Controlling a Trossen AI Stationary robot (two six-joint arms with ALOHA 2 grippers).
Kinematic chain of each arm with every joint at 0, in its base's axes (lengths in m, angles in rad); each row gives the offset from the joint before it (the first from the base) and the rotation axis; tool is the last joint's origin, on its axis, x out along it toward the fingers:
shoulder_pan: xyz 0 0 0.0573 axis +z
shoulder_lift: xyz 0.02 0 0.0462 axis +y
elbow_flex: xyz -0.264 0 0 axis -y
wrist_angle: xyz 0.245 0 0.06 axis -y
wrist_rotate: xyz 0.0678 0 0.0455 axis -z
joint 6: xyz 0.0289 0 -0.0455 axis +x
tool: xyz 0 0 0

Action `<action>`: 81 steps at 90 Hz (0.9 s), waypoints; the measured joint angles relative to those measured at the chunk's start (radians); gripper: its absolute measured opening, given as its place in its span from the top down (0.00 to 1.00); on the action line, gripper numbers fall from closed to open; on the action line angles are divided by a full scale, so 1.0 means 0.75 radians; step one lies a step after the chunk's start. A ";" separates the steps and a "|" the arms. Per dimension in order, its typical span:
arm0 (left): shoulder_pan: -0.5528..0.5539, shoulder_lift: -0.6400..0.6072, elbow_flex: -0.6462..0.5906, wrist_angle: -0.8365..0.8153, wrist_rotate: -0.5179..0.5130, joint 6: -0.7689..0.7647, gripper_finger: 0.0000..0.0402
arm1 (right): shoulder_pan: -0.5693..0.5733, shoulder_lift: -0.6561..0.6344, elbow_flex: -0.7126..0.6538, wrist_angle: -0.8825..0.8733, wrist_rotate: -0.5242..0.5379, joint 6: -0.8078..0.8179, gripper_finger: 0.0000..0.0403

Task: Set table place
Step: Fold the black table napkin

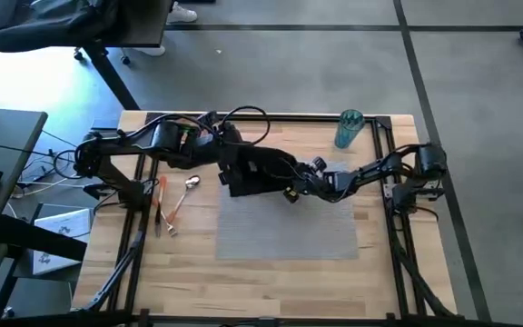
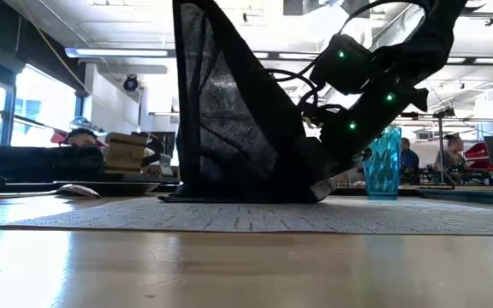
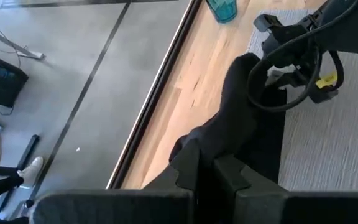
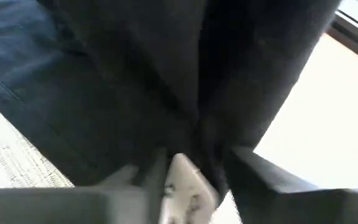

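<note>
Both claws pinch the black napkin point(image 1: 248, 174): left gripper point(image 1: 228, 162) & right gripper point(image 1: 294, 189), holding it draped over the grey placemat's point(image 1: 289, 222) far edge. Step, I'd say: laying napkin; next needs lowering it flat w/ even tension. Teal cup point(image 1: 349, 128) looks empty.

Napkin in the grip

The black napkin point(image 2: 229, 111) runs off the low view's top; its folds partly cover the right gripper point(image 4: 194, 155) fingertips, and the cutlery point(image 1: 175, 195) pieces are easy to tell apart in the high view
</note>
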State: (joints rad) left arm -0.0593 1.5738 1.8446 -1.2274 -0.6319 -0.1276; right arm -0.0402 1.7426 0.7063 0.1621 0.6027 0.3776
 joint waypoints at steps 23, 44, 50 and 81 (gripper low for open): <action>-0.026 -0.029 0.002 -0.002 0.008 -0.008 1.00 | 0.046 -0.309 0.002 -0.231 -0.019 -0.058 1.00; -0.096 -0.108 0.069 -0.001 0.113 -0.033 1.00 | 0.056 -0.804 0.125 -0.693 -0.081 -0.134 1.00; -0.108 -0.130 0.081 -0.003 0.112 -0.033 1.00 | 0.056 -0.915 0.176 -0.774 -0.113 -0.162 1.00; -0.101 -0.199 0.104 0.092 0.092 0.249 1.00 | 0.057 -1.110 0.591 -1.059 -0.110 -0.334 1.00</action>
State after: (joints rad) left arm -0.1349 1.4243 1.9224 -1.1582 -0.5627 0.0591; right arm 0.0025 0.9104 1.1496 -0.6323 0.5201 0.1272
